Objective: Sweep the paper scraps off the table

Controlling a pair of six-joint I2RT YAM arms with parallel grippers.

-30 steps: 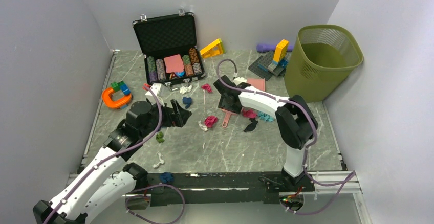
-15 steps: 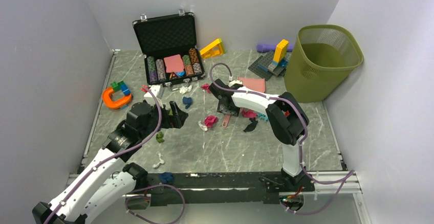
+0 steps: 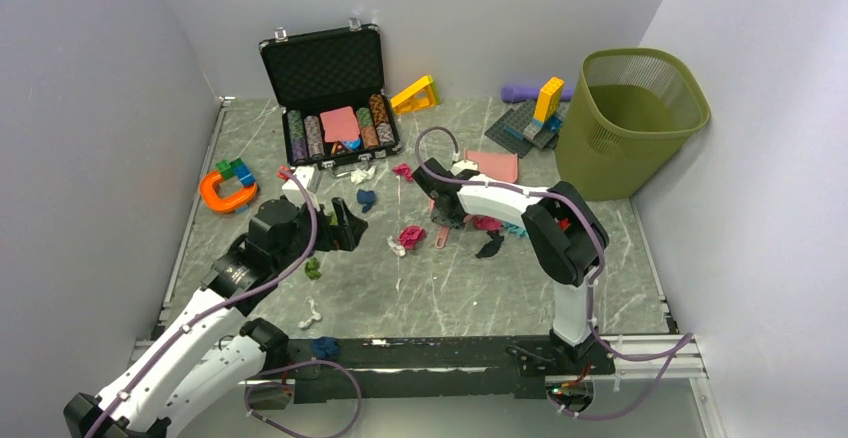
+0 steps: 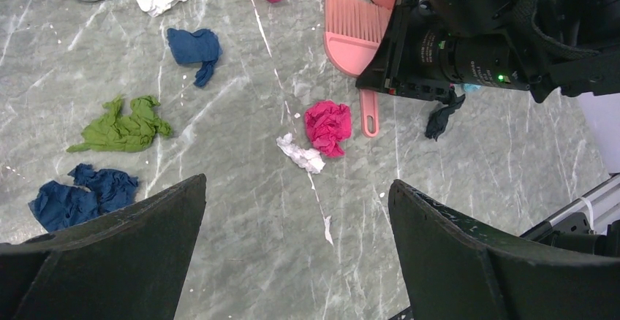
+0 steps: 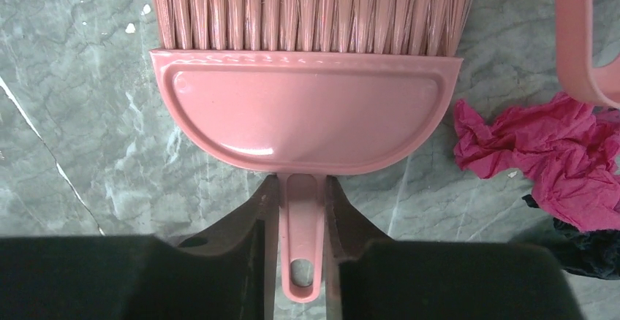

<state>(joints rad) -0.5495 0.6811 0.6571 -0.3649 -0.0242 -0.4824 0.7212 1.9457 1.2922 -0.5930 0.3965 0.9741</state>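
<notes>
My right gripper is shut on the thin handle of a pink hand brush, which lies flat on the table with its bristles pointing away. In the top view this gripper sits at mid-table above the brush handle. Paper scraps lie around it: a magenta wad to its right, another magenta wad, a white one, a green one and navy ones. My left gripper hangs open above bare table, left of the brush.
A pink dustpan lies just behind the right gripper. A green mesh bin stands at the back right. An open black case with poker chips, an orange toy and toy blocks line the back.
The right gripper lowered onto the brush and closed on its handle. The left arm stayed almost still, jaws wide.
</notes>
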